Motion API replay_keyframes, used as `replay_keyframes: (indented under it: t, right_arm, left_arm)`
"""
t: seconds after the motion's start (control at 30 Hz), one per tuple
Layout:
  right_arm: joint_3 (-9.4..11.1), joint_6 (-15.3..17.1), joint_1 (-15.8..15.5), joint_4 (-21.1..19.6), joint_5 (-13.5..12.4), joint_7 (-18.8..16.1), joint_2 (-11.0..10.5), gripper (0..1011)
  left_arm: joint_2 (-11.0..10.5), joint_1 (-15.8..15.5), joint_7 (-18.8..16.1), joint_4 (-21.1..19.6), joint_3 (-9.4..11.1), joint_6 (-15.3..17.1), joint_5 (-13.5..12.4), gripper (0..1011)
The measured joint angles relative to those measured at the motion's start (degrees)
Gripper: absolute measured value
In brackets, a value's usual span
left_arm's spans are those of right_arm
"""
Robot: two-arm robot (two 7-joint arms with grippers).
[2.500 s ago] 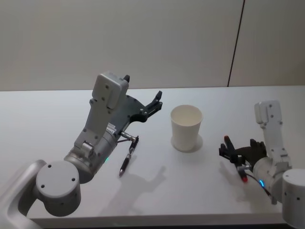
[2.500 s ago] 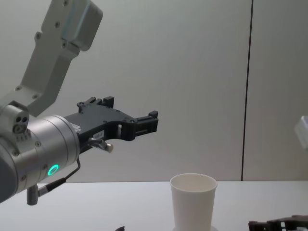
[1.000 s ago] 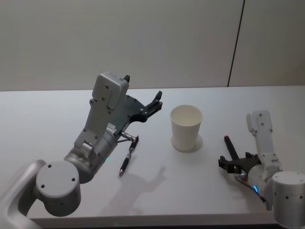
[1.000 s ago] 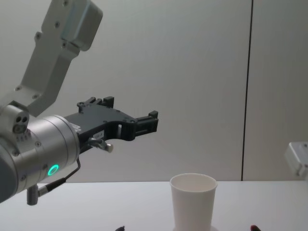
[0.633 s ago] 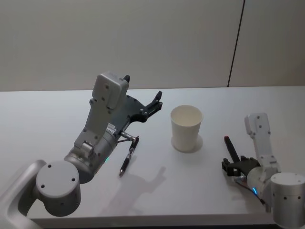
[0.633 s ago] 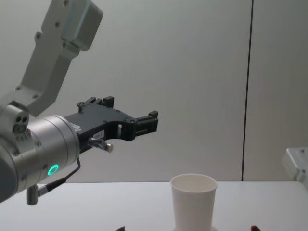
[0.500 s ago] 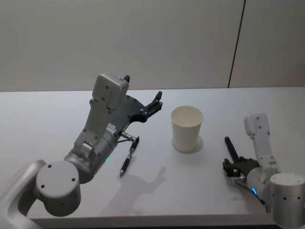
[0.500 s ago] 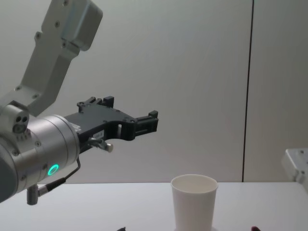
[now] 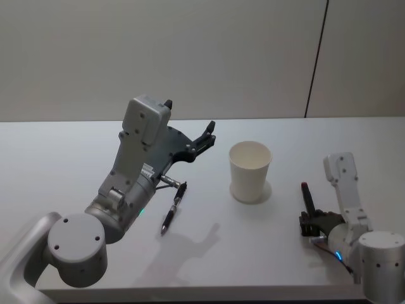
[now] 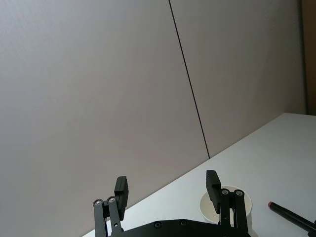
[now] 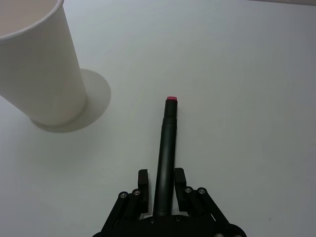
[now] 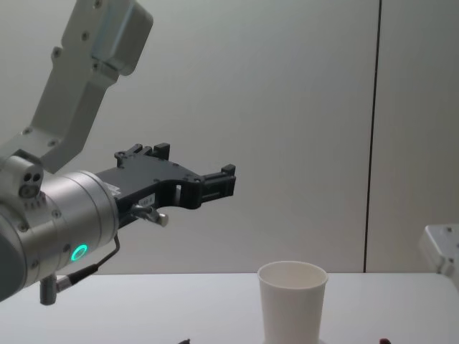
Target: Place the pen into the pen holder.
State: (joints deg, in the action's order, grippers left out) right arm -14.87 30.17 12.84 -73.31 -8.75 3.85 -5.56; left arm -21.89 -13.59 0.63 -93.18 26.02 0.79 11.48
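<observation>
My right gripper (image 11: 161, 176) sits low on the table (image 9: 76, 158), straddling the back end of the pen (image 11: 168, 128). The pen lies flat, red tip pointing away from me, near the cup (image 9: 250, 174) on its left. I cannot tell whether the grip has clamped. The pen is a slim, smooth, round barrel, so held at its very end I expect it could swivel or slip on the lift. The cup is thin, light paper tapering to a narrow base, and a knock on its rolled rim would likely tip it. My left gripper (image 10: 167, 183) hangs raised and spread, holding nothing, with a second pen (image 9: 172, 214) lying on the table nearby.
</observation>
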Motion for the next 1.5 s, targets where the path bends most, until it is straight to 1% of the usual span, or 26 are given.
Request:
replay_keyframes:
  t: [0.23,0.33,0.4,0.67,0.83,0.9,0.93,1.03,1.17,1.2,1.27,1.33,1.37,1.43,1.47,1.5]
  right_arm:
    - [0.25,-1.17,-0.83,-1.19,0.41,-0.03,-0.32,272]
    - [0.38,-1.96,-1.19,-2.28,0.53,-0.01,-0.51,192]
    - [0.5,-2.75,-1.43,-3.15,0.56,-0.06,-0.64,168]
    - [0.99,-5.64,-2.32,-6.56,0.55,-0.43,-1.2,165]
    - [1.22,-7.25,-2.7,-7.9,0.56,-0.67,-1.47,165]
    - [1.42,-8.87,-3.0,-8.88,0.64,-0.84,-1.68,165]
    - [1.42,-8.87,-3.0,-8.88,0.64,-0.84,-1.68,165]
    - [1.59,-10.63,-3.3,-9.68,0.76,-1.07,-1.88,165]
    - [1.81,-14.39,-3.72,-10.71,1.13,-1.59,-2.18,165]
    - [1.81,-14.39,-3.72,-10.71,1.13,-1.59,-2.18,166]
    - [1.89,-16.34,-3.91,-11.09,1.34,-1.89,-2.31,165]
    - [1.92,-17.52,-4.01,-11.23,1.5,-2.1,-2.38,165]
    - [1.95,-18.95,-4.08,-11.35,1.66,-2.34,-2.42,165]
    - [1.99,-20.25,-4.18,-11.44,1.82,-2.57,-2.48,165]
    - [2.01,-21.76,-4.24,-11.48,2.02,-2.84,-2.53,165]
    - [2.01,-22.45,-4.27,-11.49,2.09,-2.99,-2.56,165]
  left_arm:
    - [0.0,0.0,0.0,0.0,0.0,0.0,0.0,1004]
    - [0.0,0.0,0.0,0.0,0.0,0.0,0.0,1004]
    - [0.0,0.0,0.0,0.0,0.0,0.0,0.0,1004]
    - [0.0,0.0,0.0,0.0,0.0,0.0,0.0,1004]
    - [0.0,0.0,0.0,0.0,0.0,0.0,0.0,1004]
    - [0.0,0.0,0.0,0.0,0.0,0.0,0.0,1004]
    - [0.0,0.0,0.0,0.0,0.0,0.0,0.0,1004]
    - [0.0,0.0,0.0,0.0,0.0,0.0,0.0,1004]
    - [0.0,0.0,0.0,0.0,0.0,0.0,0.0,1004]
    - [0.0,0.0,0.0,0.0,0.0,0.0,0.0,1004]
    - [0.0,0.0,0.0,0.0,0.0,0.0,0.0,1004]
    - [0.0,0.0,0.0,0.0,0.0,0.0,0.0,1004]
    - [0.0,0.0,0.0,0.0,0.0,0.0,0.0,1004]
    - [0.0,0.0,0.0,0.0,0.0,0.0,0.0,1004]
    - [0.0,0.0,0.0,0.0,0.0,0.0,0.0,1004]
    - [0.0,0.0,0.0,0.0,0.0,0.0,0.0,1004]
